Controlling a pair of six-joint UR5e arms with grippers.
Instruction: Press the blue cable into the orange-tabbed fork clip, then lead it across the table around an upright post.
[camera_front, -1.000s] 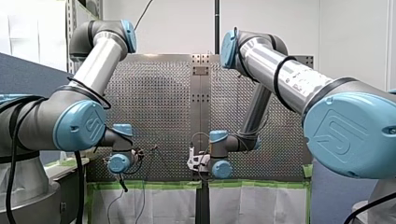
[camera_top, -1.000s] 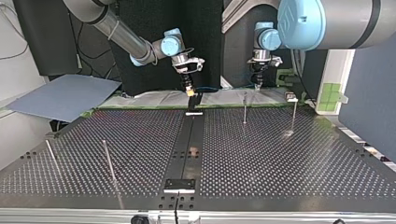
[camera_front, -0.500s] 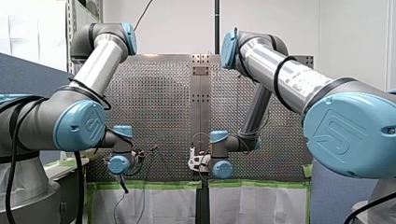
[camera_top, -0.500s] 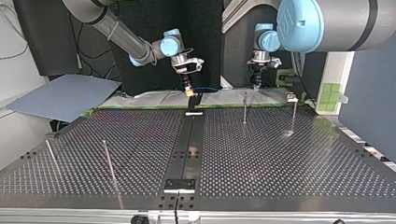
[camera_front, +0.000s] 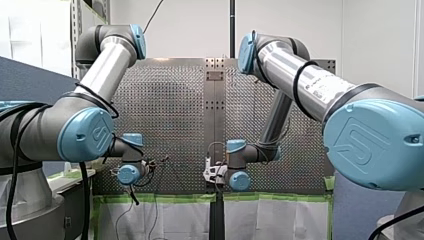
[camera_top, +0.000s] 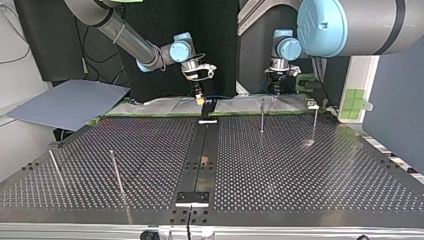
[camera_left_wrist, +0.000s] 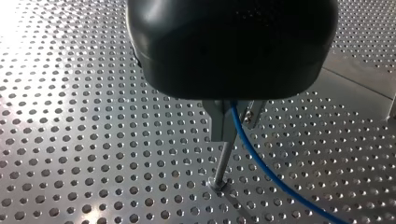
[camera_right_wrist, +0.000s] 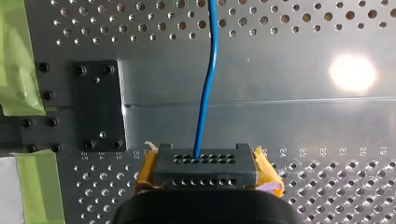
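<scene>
The thin blue cable (camera_right_wrist: 205, 88) runs in a loose curve between my two grippers. In the left wrist view my left gripper (camera_left_wrist: 231, 126) is shut on the blue cable (camera_left_wrist: 261, 165), which leaves its metal fingers beside an upright post (camera_left_wrist: 223, 163) just ahead of them. In the right wrist view the cable comes straight out of my right gripper (camera_right_wrist: 204, 169), whose dark tips have yellow-orange pads at the sides. At the top view's middle, my right gripper (camera_top: 200, 98) hangs close beside the dark screwed plate (camera_top: 209, 110). My left gripper (camera_top: 276, 91) is further right.
Upright posts stand at the top view's right (camera_top: 262, 116) (camera_top: 314, 122) and at its near left (camera_top: 116, 172). A dark strip (camera_top: 202, 160) runs down the perforated table's middle. Green tape (camera_right_wrist: 16, 79) and a black screwed plate (camera_right_wrist: 99, 105) lie near my right gripper.
Both grippers have moved a little down in the top view. My right one drifted slightly to that view's left, my left one slightly to its right. Both grips are unchanged.
</scene>
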